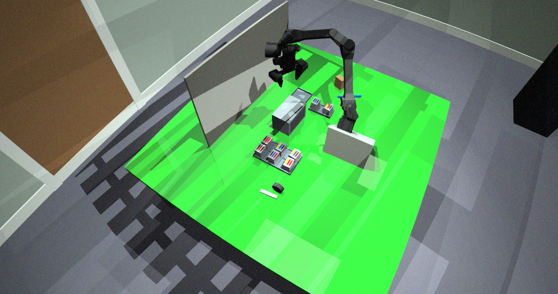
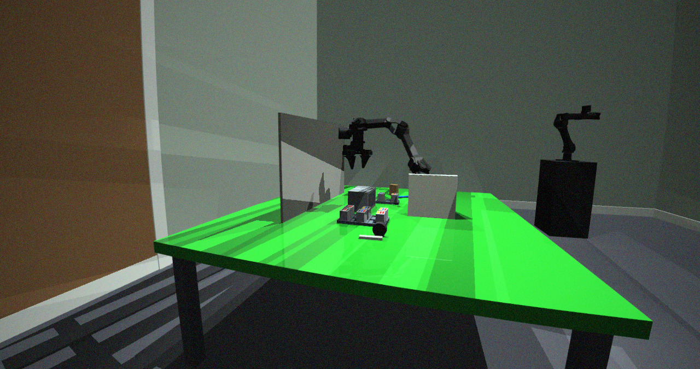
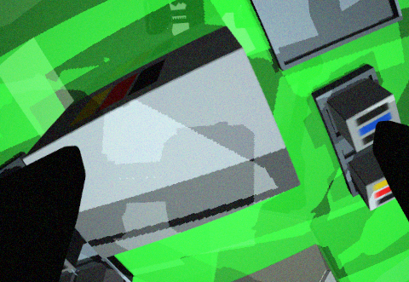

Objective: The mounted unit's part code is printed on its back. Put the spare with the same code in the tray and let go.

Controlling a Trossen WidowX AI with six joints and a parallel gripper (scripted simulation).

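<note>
While its jaws stand wide apart and hold nothing, the tool point(image 1: 289, 75) hangs high above the grey box point(image 1: 289, 112) on the worktop point(image 1: 351, 214).

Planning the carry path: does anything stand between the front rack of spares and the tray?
Yes: the mounted unit stands between the front rack and the tray, so the carry probably must go over or around it.
</note>
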